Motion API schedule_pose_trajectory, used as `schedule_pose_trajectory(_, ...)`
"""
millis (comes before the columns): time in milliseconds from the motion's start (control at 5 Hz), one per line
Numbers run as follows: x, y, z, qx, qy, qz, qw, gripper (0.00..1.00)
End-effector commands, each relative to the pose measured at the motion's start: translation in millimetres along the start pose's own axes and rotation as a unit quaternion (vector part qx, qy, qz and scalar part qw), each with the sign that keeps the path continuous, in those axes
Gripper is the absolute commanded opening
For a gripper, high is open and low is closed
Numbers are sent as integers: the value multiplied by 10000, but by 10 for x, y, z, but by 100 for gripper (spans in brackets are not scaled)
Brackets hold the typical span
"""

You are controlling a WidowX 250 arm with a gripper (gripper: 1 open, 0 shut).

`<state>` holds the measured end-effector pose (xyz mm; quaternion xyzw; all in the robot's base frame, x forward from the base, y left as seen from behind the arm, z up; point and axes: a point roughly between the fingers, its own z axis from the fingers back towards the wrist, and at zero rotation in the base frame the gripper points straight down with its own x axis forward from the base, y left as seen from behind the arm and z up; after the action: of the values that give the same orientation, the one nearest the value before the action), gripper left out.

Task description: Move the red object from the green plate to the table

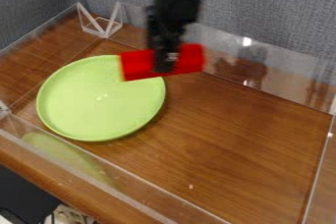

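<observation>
The end effector (168,59) is hanging from a dark arm that is coming down from the top edge of the view, pointing straight down. Its jaws are gripping the red block (163,62) across its middle, so the block is sticking out to both sides of them. The block is lying roughly level, its long side running left to right in the view.

Taking the green plate (98,98) as the landmark: the block is being held in the air above the plate's far right rim, partly over the plate's edge and partly past it, toward the back of the bench (237,140). It is not touching the plate. The plate itself is sitting flat on the left part of the bench, and nothing is lying in it.

Behind the plate, near the back left corner, a small clear wire-like stand (102,20) is standing by the acrylic wall (269,56). To the right of the plate, the acrylic back wall is showing a faint reflection of the arm.
</observation>
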<state>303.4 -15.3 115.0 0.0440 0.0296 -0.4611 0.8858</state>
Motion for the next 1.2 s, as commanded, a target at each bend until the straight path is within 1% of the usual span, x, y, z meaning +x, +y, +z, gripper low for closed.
schedule_pose_trajectory(0,-70,236,-8,149,-203,-152,9996,100)
schedule_pose_trajectory(200,-92,273,-261,-60,-170,-440,9989,100)
schedule_pose_trajectory(400,182,-4,-157,43,-213,-1141,9932,100)
schedule_pose_trajectory(600,576,-306,-62,127,-292,-1864,9820,0)
schedule_pose_trajectory(800,738,-527,-86,159,-421,-2133,9759,0)
schedule_pose_trajectory(1000,868,-661,-195,61,-579,-2315,9711,0)
